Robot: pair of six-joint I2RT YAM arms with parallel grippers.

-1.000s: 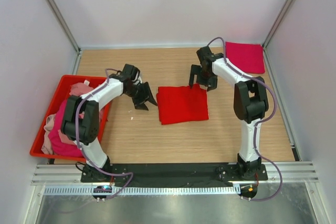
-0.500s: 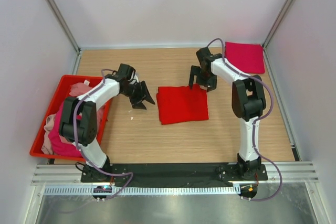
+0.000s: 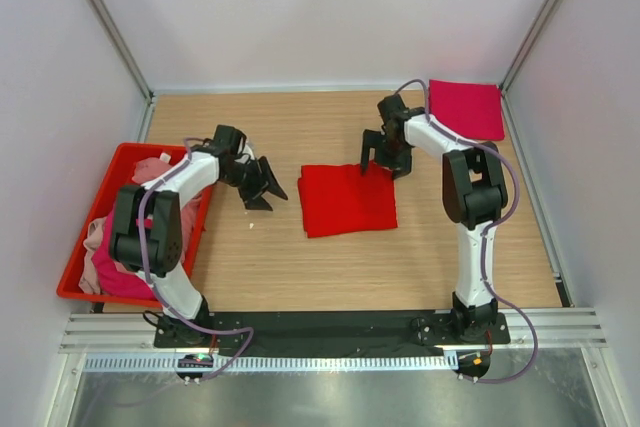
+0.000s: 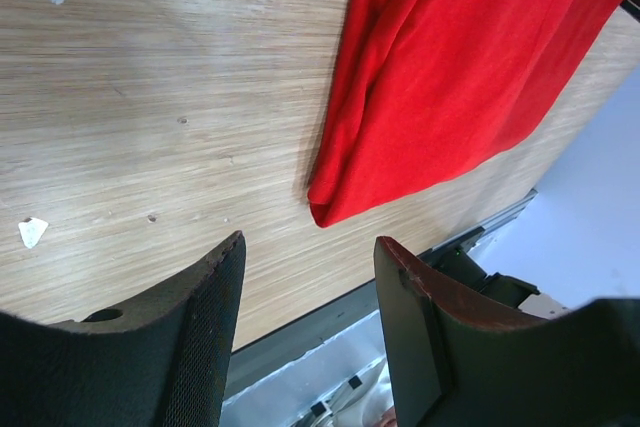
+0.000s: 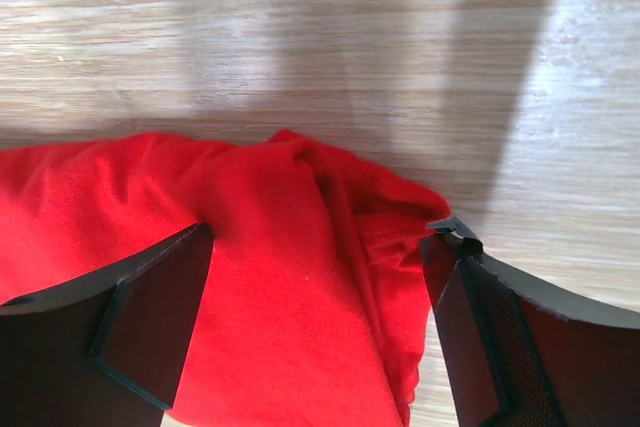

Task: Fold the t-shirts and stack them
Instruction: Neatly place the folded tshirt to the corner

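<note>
Both your claws are open and hold nothing, one on each side of the folded red t-shirt [image 3: 348, 199].

The red t-shirt lies mid-worktop [image 3: 300, 267]. Your left claw [image 3: 270, 199] hangs over bare wood at the shirt's 9 o'clock, apart from the cloth. Your right claw [image 3: 381, 167] straddles the shirt's 1 o'clock corner with its jaws spread wide. A folded magenta t-shirt [image 3: 465, 109] rests in the worktop's 1 o'clock corner. Crumpled pink t-shirts [image 3: 110, 257] fill the red bin [image 3: 135, 149] at 9 o'clock.
</note>
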